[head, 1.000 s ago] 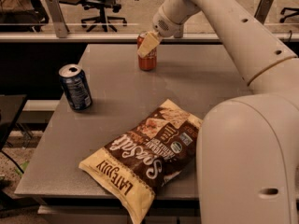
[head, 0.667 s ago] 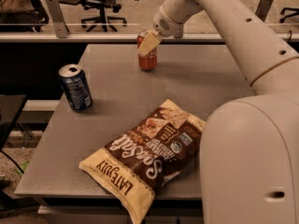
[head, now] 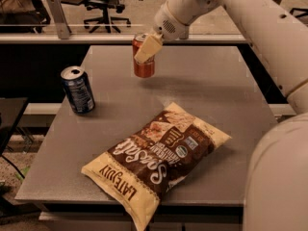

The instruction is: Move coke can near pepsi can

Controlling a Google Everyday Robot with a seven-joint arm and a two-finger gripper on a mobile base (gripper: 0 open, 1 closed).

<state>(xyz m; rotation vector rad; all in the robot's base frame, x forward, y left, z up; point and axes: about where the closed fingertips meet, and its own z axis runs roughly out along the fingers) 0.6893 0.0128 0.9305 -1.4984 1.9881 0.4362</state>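
The red-orange coke can (head: 144,68) is upright at the far middle of the grey table (head: 216,95). My gripper (head: 144,56) comes down from the upper right and is shut on the can's upper part, with one cream finger (head: 148,47) across its front. I cannot tell whether the can rests on the table or hangs just above it. The dark blue pepsi can (head: 78,90) stands upright near the table's left edge, well to the left of and nearer than the coke can.
A large brown and cream chip bag (head: 156,160) lies across the front middle of the table. My white arm (head: 250,28) spans the right side. A rail and office chairs (head: 103,6) stand behind the table.
The gripper has carried the coke can a little to the left, toward the pepsi can. The pepsi can and the chip bag have not moved.
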